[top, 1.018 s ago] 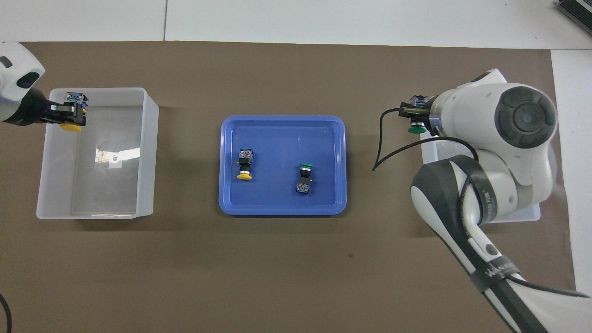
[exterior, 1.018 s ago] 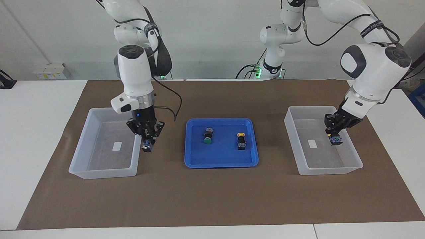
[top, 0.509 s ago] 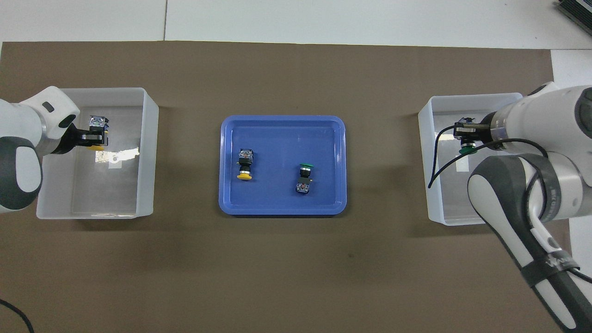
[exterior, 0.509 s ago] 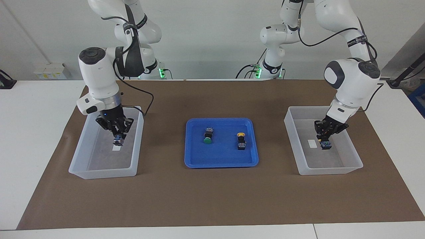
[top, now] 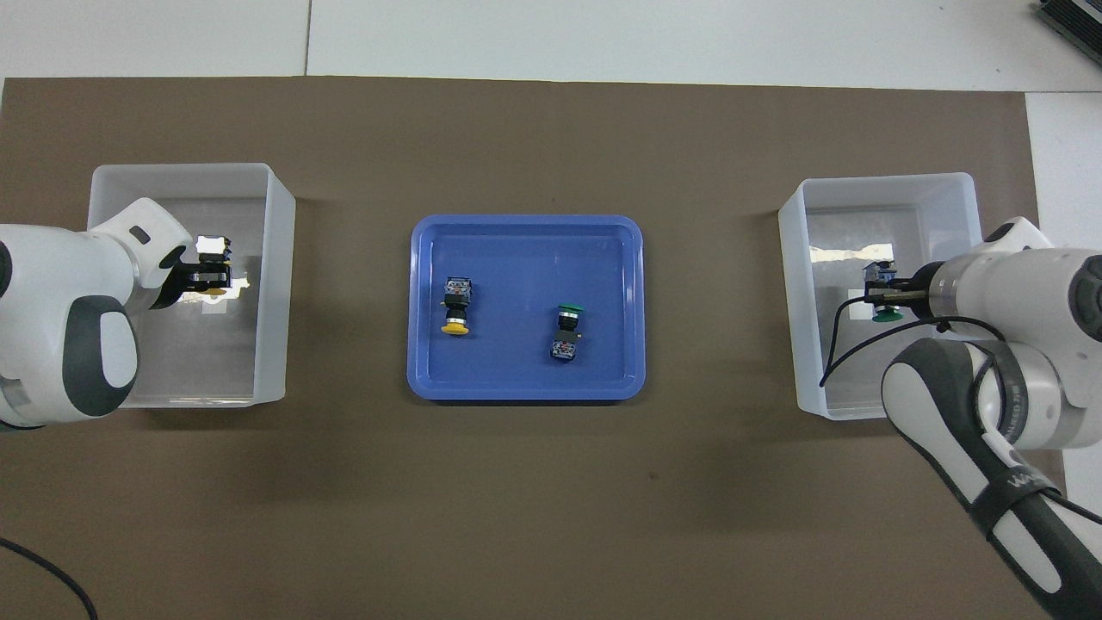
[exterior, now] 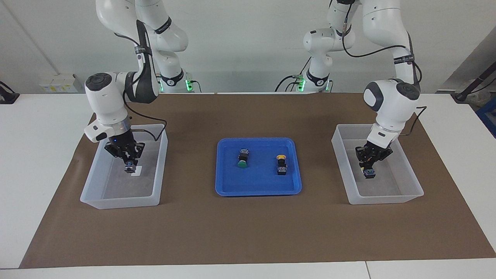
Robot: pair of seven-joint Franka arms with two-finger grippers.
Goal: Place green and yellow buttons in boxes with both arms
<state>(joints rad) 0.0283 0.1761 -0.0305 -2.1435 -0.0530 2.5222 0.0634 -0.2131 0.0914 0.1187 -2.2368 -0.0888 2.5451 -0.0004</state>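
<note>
My left gripper [exterior: 368,167] is shut on a yellow button [exterior: 369,173] and holds it low inside the box [exterior: 341,166] at the left arm's end. In the overhead view this gripper [top: 211,277] and the yellow cap [top: 212,292] are over the box's sticker. My right gripper [exterior: 130,162] is shut on a green button [exterior: 130,169], low inside the other box [exterior: 159,178]. The overhead view shows that gripper [top: 882,297] and the green cap [top: 884,317]. I cannot tell whether either button touches its box floor.
A shallow blue tray [exterior: 228,186] lies mid-table between the boxes. It holds one green button [exterior: 242,159] and one yellow button [exterior: 281,164], both lying on their sides. A brown mat covers the table.
Both grippers have carried their buttons from the box edges in toward the box middles and lowered them deep inside. The tray's two buttons have not moved.
</note>
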